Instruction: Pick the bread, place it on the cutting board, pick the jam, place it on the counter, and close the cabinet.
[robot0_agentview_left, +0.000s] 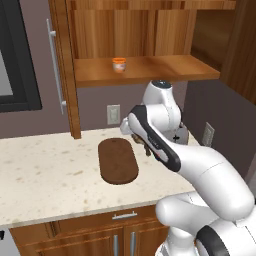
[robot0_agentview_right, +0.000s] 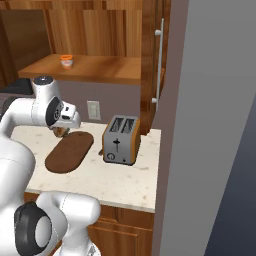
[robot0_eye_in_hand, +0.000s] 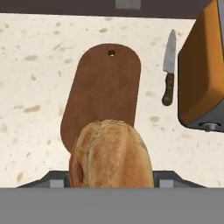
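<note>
Right now, at the bottom centre of the hand view, my gripper (robot0_eye_in_hand: 111, 183) is clamped on the bread (robot0_eye_in_hand: 110, 154), a golden-brown crusty loaf that hides my fingertips. It hangs above the near end of the cutting board (robot0_eye_in_hand: 105, 87), whose dark oval stretches up the middle of that view to a small hanging hole near the top. In the left base view the board (robot0_agentview_left: 118, 160) lies at the centre of the frame on the speckled counter (robot0_agentview_left: 45, 175), with my hand just to its right and slightly above.

To do this step well, I judge I should carry the loaf a little further over the board's middle, lower it until it rests flat, and only then release, so it does not roll off the edge.

To the right of the board in the hand view lies a knife (robot0_eye_in_hand: 168, 68), and beyond it at the right edge stands the orange toaster (robot0_eye_in_hand: 201, 74); I should keep well apart from both.

Farthest off, the jam (robot0_agentview_left: 119, 64) sits on the shelf of the open cabinet (robot0_agentview_left: 145, 70) at the top of the left base view, untouched.
</note>
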